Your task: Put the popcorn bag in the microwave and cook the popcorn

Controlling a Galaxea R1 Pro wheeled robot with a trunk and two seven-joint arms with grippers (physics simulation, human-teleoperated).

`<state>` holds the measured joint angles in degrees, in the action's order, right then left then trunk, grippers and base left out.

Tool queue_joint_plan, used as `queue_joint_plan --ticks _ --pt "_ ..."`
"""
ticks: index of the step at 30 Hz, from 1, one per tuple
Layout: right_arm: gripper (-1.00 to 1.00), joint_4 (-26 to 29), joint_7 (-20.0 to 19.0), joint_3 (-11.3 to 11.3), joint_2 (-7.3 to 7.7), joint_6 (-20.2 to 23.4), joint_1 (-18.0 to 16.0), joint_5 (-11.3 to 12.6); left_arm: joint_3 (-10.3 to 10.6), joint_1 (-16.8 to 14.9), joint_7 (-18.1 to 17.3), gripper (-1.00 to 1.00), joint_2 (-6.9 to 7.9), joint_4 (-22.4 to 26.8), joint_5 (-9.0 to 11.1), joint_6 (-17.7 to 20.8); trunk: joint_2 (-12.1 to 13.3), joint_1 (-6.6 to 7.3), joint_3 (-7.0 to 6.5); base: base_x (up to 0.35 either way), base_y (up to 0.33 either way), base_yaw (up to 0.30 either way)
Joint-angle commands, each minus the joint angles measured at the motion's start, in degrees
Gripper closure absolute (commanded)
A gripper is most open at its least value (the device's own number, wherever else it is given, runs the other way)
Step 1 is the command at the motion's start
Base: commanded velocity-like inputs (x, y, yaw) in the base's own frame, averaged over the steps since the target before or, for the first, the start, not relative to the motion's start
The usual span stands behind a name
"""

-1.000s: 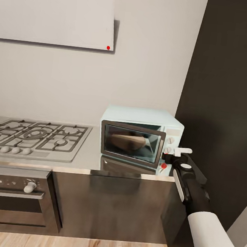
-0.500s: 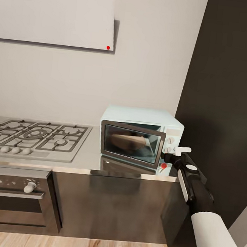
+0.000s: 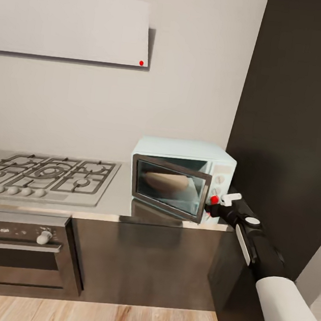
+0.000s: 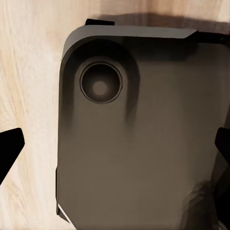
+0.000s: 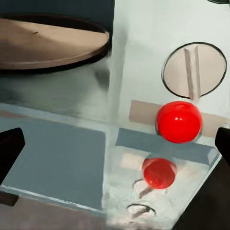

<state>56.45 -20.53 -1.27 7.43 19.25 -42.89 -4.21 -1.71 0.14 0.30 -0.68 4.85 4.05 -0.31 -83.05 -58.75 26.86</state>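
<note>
Microwave (image 3: 180, 182) on the tabletop (image 3: 116, 200), door ajar, right gripper (image 3: 220, 205) at its control panel.

Inside the microwave, just beyond and to the left of the right gripper, a tan rounded shape (image 3: 167, 182) behind the dark glass, too dim to name; seen closer in the right wrist view as a brown disc-like form (image 5: 50, 43). Directly ahead of that gripper, a red button (image 5: 178, 121) touching or almost touching the fingertips, with a round knob (image 5: 194, 69) just above it and the button's reflection on the glossy surface below. Right gripper spread wide, dark fingertips (image 5: 9, 151) at both edges of the wrist view, nothing between them. Left gripper (image 4: 115, 143) likewise wide, over a dark base (image 4: 143, 143) and wood floor (image 4: 28, 72). Farther left of the right gripper, a gas hob (image 3: 45, 175) and the oven (image 3: 19, 254) beneath.
</note>
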Motion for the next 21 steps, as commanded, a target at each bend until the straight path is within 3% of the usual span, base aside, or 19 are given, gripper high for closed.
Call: queue_joint_plan --ticks 1,10,21 --pt "-1.0 0.1 -0.8 0.7 -0.05 0.4 0.0 0.1 -0.1 0.0 0.0 -1.0 -0.02 0.1 0.4 0.0 0.0 0.03 0.06 -0.306 0.044 0.0" --pt "-1.0 0.1 -0.6 0.8 -0.49 0.0 0.0 0.1 -0.1 0.0 0.1 -1.0 0.02 0.0 0.4 0.0 0.0 0.03 0.06 -0.302 0.115 0.0" --pt "-1.0 0.1 -0.1 0.8 -0.96 -0.1 0.0 0.1 -0.1 0.0 0.1 -1.0 0.0 0.0 0.4 0.0 0.0 0.03 0.06 -0.144 0.284 0.0"
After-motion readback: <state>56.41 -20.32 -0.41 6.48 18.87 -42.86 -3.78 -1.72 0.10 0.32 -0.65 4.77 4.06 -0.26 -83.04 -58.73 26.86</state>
